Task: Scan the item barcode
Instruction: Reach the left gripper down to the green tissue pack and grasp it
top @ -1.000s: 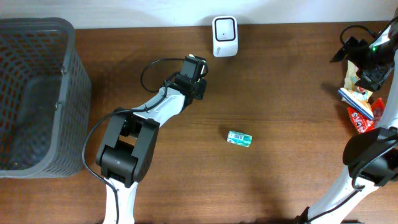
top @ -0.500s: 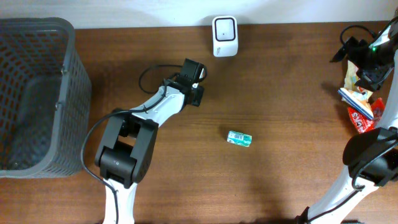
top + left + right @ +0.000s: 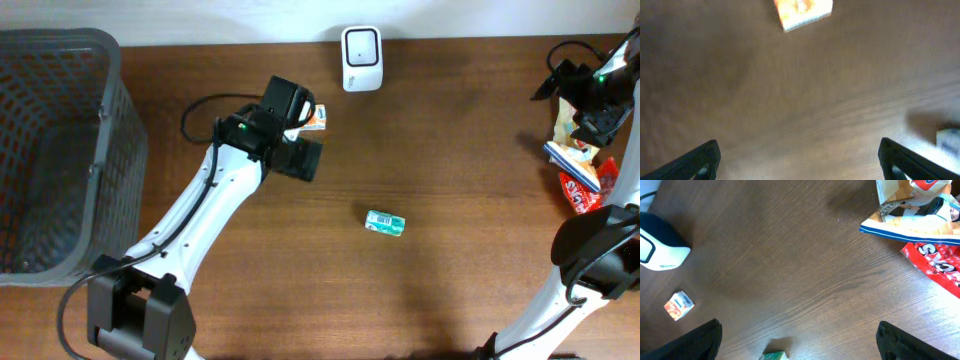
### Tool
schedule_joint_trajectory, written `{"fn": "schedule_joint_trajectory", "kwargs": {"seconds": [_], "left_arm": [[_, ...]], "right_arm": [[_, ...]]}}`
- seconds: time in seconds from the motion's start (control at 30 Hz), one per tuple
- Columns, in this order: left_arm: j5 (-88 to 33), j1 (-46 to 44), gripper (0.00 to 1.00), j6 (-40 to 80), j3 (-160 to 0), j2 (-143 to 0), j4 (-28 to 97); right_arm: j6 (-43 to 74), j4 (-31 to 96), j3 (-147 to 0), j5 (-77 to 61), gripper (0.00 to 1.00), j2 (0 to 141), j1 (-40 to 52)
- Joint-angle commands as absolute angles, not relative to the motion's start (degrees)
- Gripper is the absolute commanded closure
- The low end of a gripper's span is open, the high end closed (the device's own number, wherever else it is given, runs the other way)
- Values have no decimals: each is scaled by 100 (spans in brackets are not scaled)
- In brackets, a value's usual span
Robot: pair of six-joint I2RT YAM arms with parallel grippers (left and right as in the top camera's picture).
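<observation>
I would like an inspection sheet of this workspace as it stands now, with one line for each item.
Surface: brown wooden table; no spills seen.
Job's things: white scanner at the far edge. Orange box lies in front of it, clear of the left tool's fingers. Green box lies alone mid-table.
Clutter: snack packets heaped at the right edge.
Tools: left tool open, holding nothing, above bare wood. Right tool open, holding nothing.
Cables: black cable looping off the left arm.
Surroundings: gray mesh basket at the left edge.
</observation>
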State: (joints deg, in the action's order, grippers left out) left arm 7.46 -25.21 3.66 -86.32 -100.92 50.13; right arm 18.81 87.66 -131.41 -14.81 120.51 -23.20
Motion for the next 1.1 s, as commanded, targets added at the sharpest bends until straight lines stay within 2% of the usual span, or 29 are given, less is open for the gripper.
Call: {"fn": "schedule_joint_trajectory", "kwargs": {"seconds": [0.0,0.1,0.13,0.2,0.27,0.57,0.73,0.83,0.87,0.9,0.93,0.97,1.0,1.03,1.07], "left_arm": [[652,-2497,1,340,-8630,-10127,5196],[-316,-2497,1,338,-8630,-10127,5218],[-1011,-2497,1,336,-8630,-10136,5214],[-2108,-2550,1,338,-8615,-10226,5218],[-2840,-2757,1,342,-8562,-10475,5210],[-2928,-3752,1,2427,-8521,-11491,4705],[-2912,-3850,1,3341,-8521,-11716,4390],[-2895,-4001,9,3371,-8521,-11869,4390],[-2895,-4036,14,3391,-8521,-11883,4383],[-2893,-4075,27,3520,-8521,-11893,4348],[-2895,-4077,35,3715,-8521,-11893,4324],[-2895,-4069,32,3736,-8521,-11893,4217],[-2897,-4042,11,3736,-8521,-11893,4156],[-2941,-4007,1,3741,-8521,-11893,4136],[-3183,-3951,1,3754,-8521,-11893,4152]], "right_arm": [[1848,8455,-13200,-1472,2,12009,-2327],[1841,8626,-13200,-2137,2,12009,-2324],[1594,8853,-13183,-2392,2,12018,-2276],[698,9050,-13072,-2300,2,12038,-1992],[578,9011,-12873,-1964,2,12038,-1721],[580,8978,-12726,-1859,1,12038,-1385],[580,8978,-12726,-1859,2,12038,-1385],[580,8978,-12726,-1857,2,12038,-1385],[580,8978,-12726,-1859,2,12038,-1385],[580,8978,-12726,-1859,2,12038,-1385],[580,8978,-12726,-1859,2,12038,-1385],[580,8978,-12726,-1859,2,12038,-1385],[580,8978,-12726,-1859,1,12038,-1385],[580,8978,-12726,-1859,2,12038,-1385],[580,8978,-12726,-1859,2,12038,-1385]]}}
